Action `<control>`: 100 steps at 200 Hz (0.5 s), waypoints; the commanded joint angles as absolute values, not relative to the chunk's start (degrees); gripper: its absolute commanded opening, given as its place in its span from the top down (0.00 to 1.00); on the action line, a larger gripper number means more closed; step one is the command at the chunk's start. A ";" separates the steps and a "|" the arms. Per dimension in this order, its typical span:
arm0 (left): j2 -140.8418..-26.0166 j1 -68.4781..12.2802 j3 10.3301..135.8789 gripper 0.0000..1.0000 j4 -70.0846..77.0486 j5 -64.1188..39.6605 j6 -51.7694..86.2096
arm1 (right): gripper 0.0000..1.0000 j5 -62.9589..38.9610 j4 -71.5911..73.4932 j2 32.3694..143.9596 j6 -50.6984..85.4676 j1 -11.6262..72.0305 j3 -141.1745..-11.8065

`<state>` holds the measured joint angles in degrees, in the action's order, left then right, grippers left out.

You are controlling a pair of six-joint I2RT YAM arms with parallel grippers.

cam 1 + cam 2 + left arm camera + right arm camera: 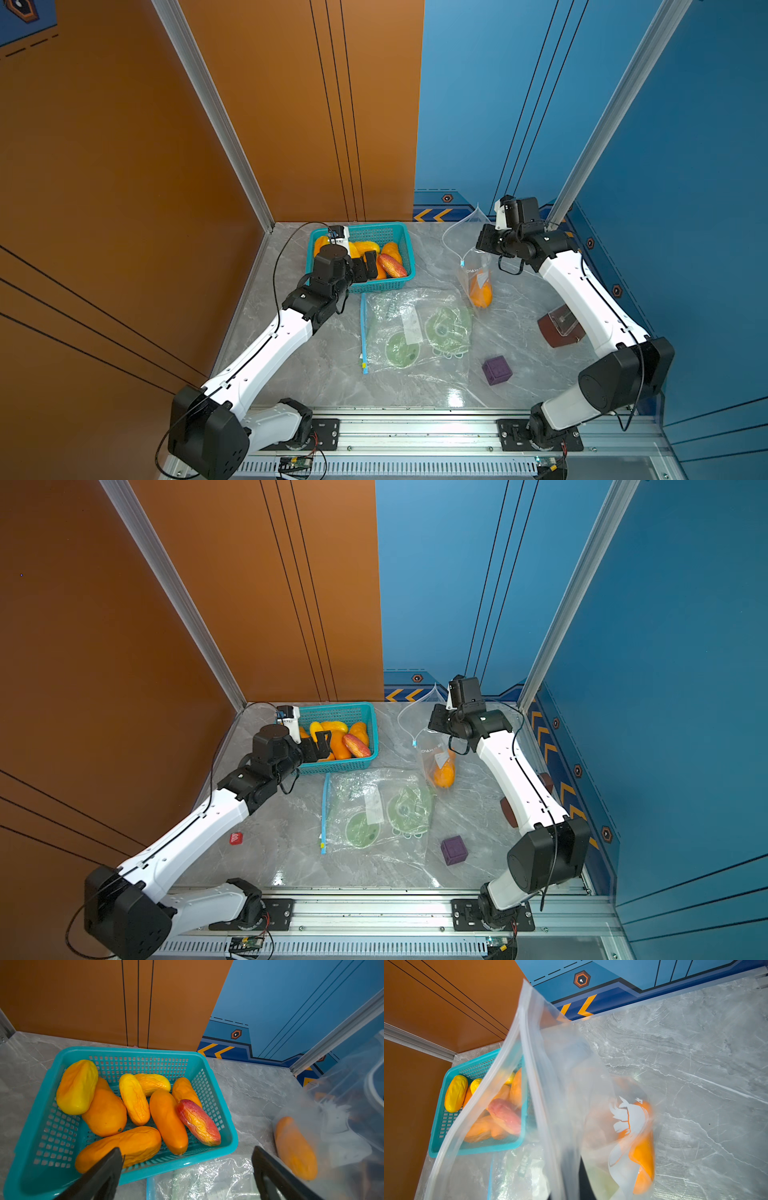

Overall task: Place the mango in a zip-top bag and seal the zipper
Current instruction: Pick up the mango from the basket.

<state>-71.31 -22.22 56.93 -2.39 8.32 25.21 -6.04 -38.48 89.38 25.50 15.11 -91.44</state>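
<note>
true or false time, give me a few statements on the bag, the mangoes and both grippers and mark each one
The right gripper holds up a clear zip-top bag with an orange mango inside. True.
The left gripper is shut on a mango. False: it is open and empty, above the teal basket.
The teal basket is empty. False: several mangoes lie in it, one red.
A purple cube sits on the table. True.

Bag point(571, 1084) veils the right fingers point(584, 1180); mango point(295, 1147) blurred in left wrist view; brown block point(549, 332) partly behind right arm point(582, 291).
</note>
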 commanded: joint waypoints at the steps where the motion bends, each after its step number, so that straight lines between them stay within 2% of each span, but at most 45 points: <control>1: -74.51 -20.46 56.65 0.02 5.35 4.66 31.88 | 1.00 -5.68 -38.41 89.99 24.74 15.52 -93.06; 33: -80.20 -17.93 56.37 0.02 5.24 3.93 45.16 | 1.00 -5.47 -38.41 90.52 24.83 15.71 -93.41; 100: -93.51 -18.62 63.87 0.00 5.16 -4.78 55.57 | 1.00 -4.57 -38.67 91.39 24.90 16.53 -93.95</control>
<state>-90.43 -17.72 59.90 3.68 -0.40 50.13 -5.82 -38.48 91.07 25.50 16.08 -92.47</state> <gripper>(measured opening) 0.989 0.046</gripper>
